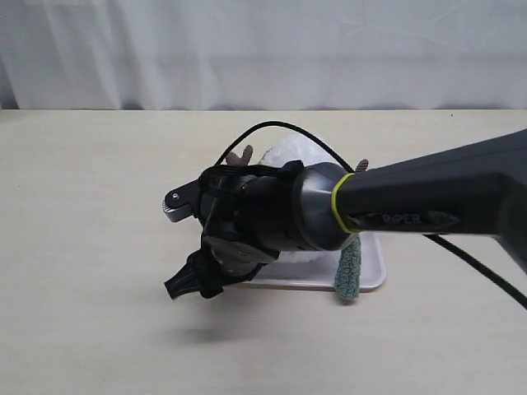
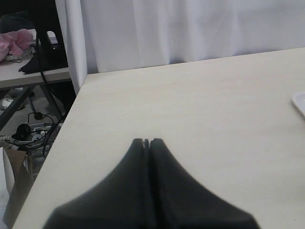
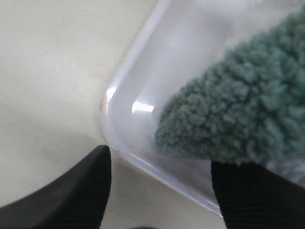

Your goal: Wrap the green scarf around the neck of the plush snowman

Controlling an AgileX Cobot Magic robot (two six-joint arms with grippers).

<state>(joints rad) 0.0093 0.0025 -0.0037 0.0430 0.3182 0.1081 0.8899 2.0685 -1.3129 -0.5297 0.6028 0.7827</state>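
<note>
A pale beige, wood-grained counter [image 1: 99, 329] filled most of the exterior view. A shallow white plastic tray with rounded corners [image 1: 375, 267] lay on it, a little toward 4 o'clock from the centre, and only its 4 o'clock corner showed clearly. A white pleated curtain [image 1: 263, 49] hung behind the counter at 12 o'clock. Past the counter's end, the left wrist view showed a second table bearing a pink fluffy bundle [image 2: 16, 40] and a dark object too dim to name. Lower down, a black headset [image 2: 23, 130] lay among loose cables beside a brown cardboard box [image 2: 9, 167].
</note>
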